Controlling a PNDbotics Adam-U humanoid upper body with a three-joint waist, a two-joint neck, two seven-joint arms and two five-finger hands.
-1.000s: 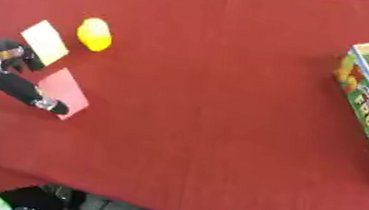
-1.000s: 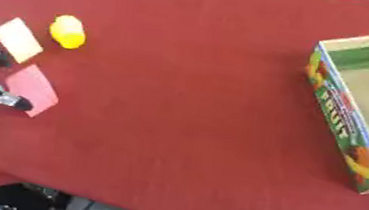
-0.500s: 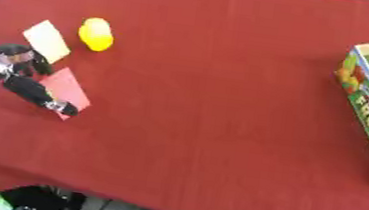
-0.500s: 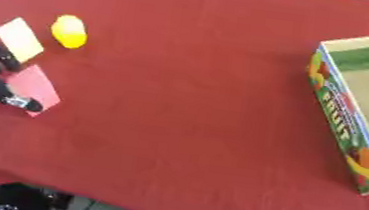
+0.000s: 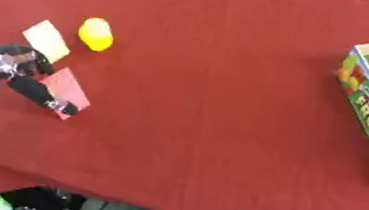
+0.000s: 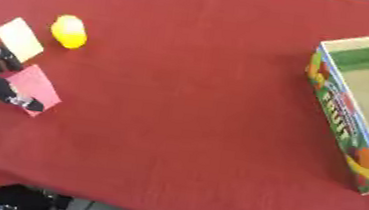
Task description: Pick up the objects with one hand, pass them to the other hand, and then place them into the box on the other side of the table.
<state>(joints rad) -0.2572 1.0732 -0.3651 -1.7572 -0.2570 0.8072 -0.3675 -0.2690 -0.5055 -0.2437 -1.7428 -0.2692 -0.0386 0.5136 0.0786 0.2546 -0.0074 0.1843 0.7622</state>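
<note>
The pink card point(image 5: 66, 91) lies flat on the red tablecloth point(image 5: 213, 115) at the left side of the table, and the left hand point(image 5: 24, 77) is right by it. The hand comes in from the left edge of the view; its silver wrist part shows there, and the black fingers point(image 5: 38, 93) reach to the right and downward. One long finger reaches over the lower left edge of the card, with its tip near the card's lower corner. A shorter black part (maybe the thumb) points up, toward the pale yellow card point(image 5: 47, 40). The fingers look rather stretched and not curled around the card, so the hand seems open, not pinching; whether it touches the card I cannot tell.

The pink card is a small thin rectangle, turned like a diamond, plain in colour. Just above it, apart from it, lies the pale yellow card, also thin and tilted. To the right of that card, near it but not touching, stands a yellow rounded object point(image 5: 96, 34), shaped like a lemon.

The box point(image 6: 360, 106) is well apart, at the right edge of the table. It is open on top, with a brown inside, a green inner wall, and fruit pictures with letters on its long outer side.
</note>
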